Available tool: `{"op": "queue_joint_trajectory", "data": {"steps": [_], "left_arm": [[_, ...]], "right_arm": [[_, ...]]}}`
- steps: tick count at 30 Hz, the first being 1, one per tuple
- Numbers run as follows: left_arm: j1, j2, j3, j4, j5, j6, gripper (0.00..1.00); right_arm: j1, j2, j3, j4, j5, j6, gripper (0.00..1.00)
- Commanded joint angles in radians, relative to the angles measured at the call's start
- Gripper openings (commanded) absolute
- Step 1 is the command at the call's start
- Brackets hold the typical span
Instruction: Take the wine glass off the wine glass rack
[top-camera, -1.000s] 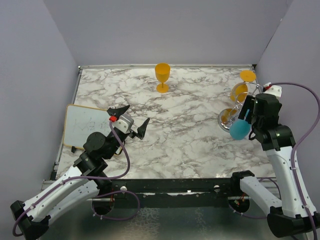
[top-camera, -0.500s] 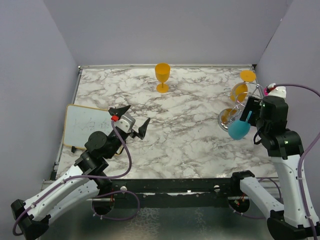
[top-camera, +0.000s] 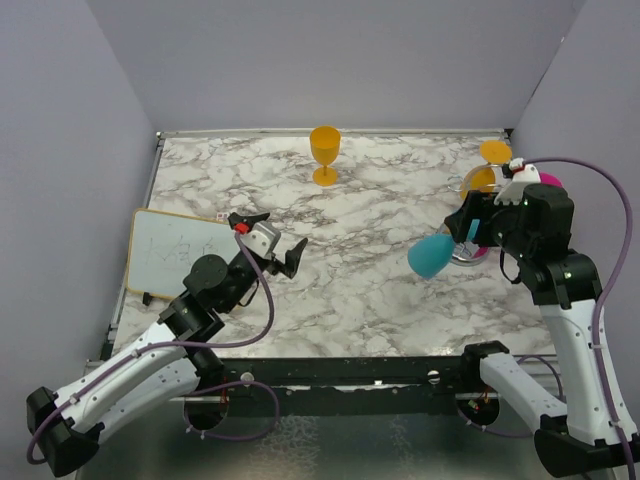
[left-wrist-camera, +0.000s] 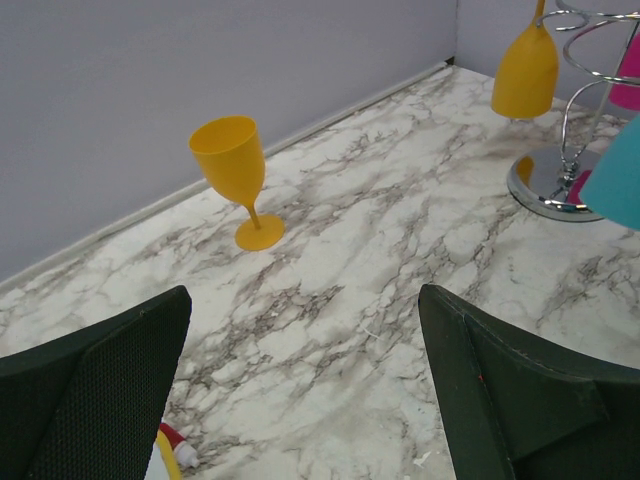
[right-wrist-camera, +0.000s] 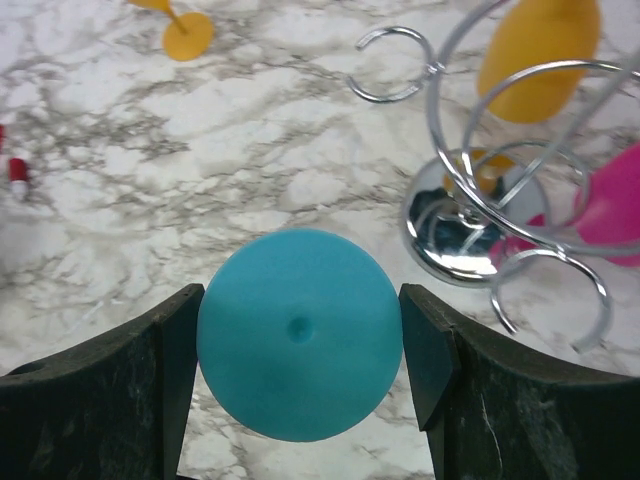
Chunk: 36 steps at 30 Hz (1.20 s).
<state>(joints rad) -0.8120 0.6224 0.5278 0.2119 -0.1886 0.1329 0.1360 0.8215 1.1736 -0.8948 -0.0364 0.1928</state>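
Note:
The teal wine glass (top-camera: 432, 256) hangs tilted above the marble, just left of the wine glass rack (top-camera: 468, 256). My right gripper (top-camera: 463, 232) is shut on the wine glass. In the right wrist view a round teal face of the wine glass (right-wrist-camera: 300, 330) fills the space between both fingers. The wine glass rack (right-wrist-camera: 450, 225) is a shiny silver stand with a disc base and curved wire arms. It stands apart from the teal glass, to the upper right. My left gripper (top-camera: 279, 234) is open over the left-middle of the table, its jaws wide with only marble between them.
An orange glass (top-camera: 482, 181) and a pink glass (top-camera: 549, 180) hang on the rack. Another orange glass (top-camera: 325, 153) stands upright at the back centre. A whiteboard (top-camera: 170, 250) lies at the left edge, with a red-capped marker (left-wrist-camera: 176, 450) by it. Grey walls enclose the table.
My right gripper has carried the teal glass leftward, away from the rack's base, and tilted it. The left arm has shifted slightly to the right, still open.

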Motion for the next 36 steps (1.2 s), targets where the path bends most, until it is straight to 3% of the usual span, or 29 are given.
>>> {"op": "queue_joint_trajectory", "data": {"steps": [1, 5, 9, 12, 23, 34, 36], "left_arm": [[-0.004, 0.073, 0.080, -0.002, 0.064, -0.181, 1.00], [-0.004, 0.155, 0.159, -0.021, 0.139, -0.515, 1.00], [-0.002, 0.200, 0.085, 0.168, 0.212, -0.898, 0.99], [-0.003, 0.227, 0.024, 0.295, 0.222, -1.086, 1.00], [-0.003, 0.296, 0.000, 0.441, 0.270, -1.263, 1.00], [-0.003, 0.327, -0.030, 0.508, 0.322, -1.390, 0.99], [-0.002, 0.336, -0.036, 0.526, 0.336, -1.408, 0.95]], "right_arm": [[-0.004, 0.021, 0.018, 0.159, -0.236, 0.095, 0.66], [-0.005, 0.050, 0.007, 0.238, -0.328, 0.196, 0.66], [-0.004, 0.061, -0.005, 0.299, -0.391, 0.277, 0.66], [-0.004, 0.056, -0.022, 0.342, -0.424, 0.338, 0.66], [-0.004, 0.039, -0.164, 0.612, -0.608, 0.599, 0.66], [-0.004, 0.029, -0.243, 0.757, -0.626, 0.743, 0.66], [-0.004, 0.026, -0.262, 0.783, -0.633, 0.764, 0.66]]}}
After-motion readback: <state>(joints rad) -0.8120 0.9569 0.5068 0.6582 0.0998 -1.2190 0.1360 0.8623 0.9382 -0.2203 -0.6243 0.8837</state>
